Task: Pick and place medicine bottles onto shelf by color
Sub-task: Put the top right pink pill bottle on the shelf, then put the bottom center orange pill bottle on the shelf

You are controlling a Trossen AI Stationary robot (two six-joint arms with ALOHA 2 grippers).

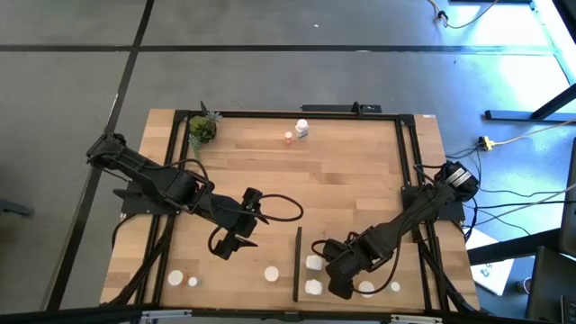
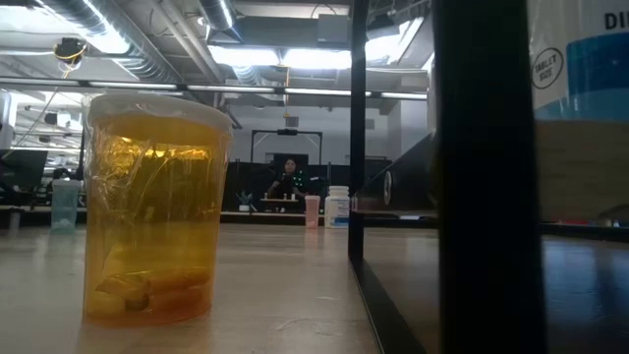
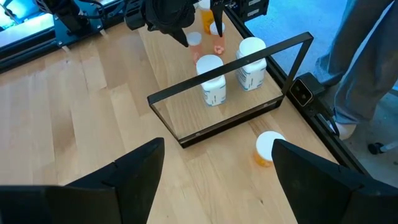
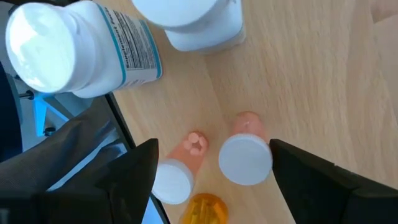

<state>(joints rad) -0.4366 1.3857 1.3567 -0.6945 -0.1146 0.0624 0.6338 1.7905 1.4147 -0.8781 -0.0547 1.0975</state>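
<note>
Sorting in progress: right hand [image 1: 340, 270], spread and empty, is held over pink bottles beside the white bottles [image 1: 313, 263] on the shelf [image 1: 360, 261]; left hand [image 1: 236, 229], spread, is poised near an unplaced white-capped amber bottle [image 1: 271, 273] on the surface [image 1: 342, 180], judged next for grasping.

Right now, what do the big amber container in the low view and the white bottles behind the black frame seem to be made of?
The amber container looks like translucent plastic: light passes through and its wall shows glossy reflections. The white bottles appear to be opaque, smooth plastic with printed paper labels. The black frame looks like thin matte metal, though painted plastic is possible.
</note>
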